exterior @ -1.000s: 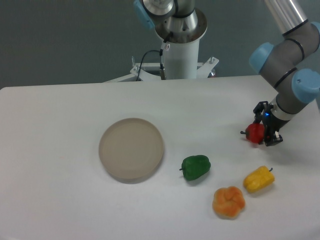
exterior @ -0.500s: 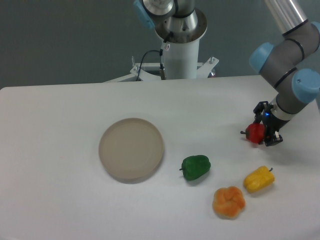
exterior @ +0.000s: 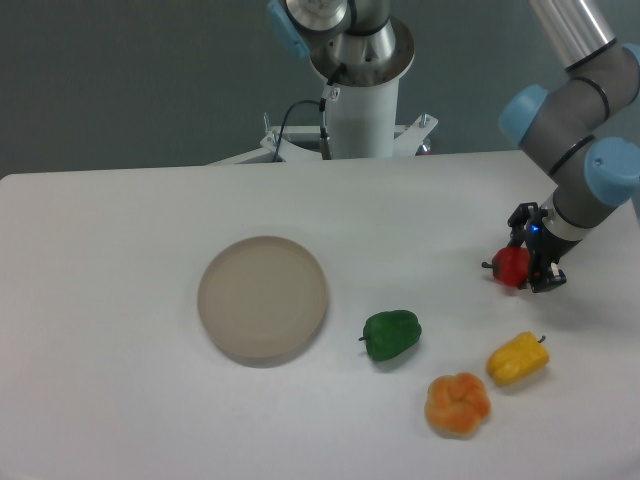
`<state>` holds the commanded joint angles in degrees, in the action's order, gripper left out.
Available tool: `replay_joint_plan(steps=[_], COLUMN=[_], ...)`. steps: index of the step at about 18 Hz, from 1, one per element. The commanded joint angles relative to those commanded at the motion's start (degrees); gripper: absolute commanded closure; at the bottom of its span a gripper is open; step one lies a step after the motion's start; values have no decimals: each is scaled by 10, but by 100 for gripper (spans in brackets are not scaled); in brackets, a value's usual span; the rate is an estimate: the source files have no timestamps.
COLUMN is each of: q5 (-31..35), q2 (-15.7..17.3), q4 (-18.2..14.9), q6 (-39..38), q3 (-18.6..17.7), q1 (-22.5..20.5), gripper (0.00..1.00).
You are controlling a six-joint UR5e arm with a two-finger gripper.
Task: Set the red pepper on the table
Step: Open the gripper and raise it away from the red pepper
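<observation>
Over at right edge of desk (exterior: 120,230): pincer (exterior: 528,262) low, black fingers either side of red pepper (exterior: 511,266), pinching it. Pepper glossy, small, short dark stem poking out toward left; sits right at desk surface, contact with surface not certain from this angle. Faint shadow under it on white top. Small blue light visible on pincer body just above pepper. Grey wrist with blue joint caps rising up and right from pincer, out of frame at top right. Nearest neighbour: yellow pepper (exterior: 517,359), lying on its side below pincer, near but apart from it. Just beside that, lower left, orange lobed pepper (exterior: 458,404), close to yellow one, whether touching cannot tell. Further left, green pepper (exterior: 391,334), alone, stem pointing left, well apart from red one. Beyond it, round beige plate (exterior: 262,299) near desk centre, flat, separate from all peppers. At back edge of desk, white arm pedestal (exterior: 361,118) on metal bracket, black cable running down its left side. Dark grey-green wall behind.
</observation>
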<state>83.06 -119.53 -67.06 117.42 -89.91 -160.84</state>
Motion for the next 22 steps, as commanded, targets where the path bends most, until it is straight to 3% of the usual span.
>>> replay_joint_plan(steps=[6,10,18,22], q5=[0,-1,12,4], q2=[2,8,-8,-19], q4=[-1,-2,-4,-2], q6=[-4,-11,-29,-135], q3=[7,25,126,160], q1=[0,1,33,65], gripper=[0,0,0,0])
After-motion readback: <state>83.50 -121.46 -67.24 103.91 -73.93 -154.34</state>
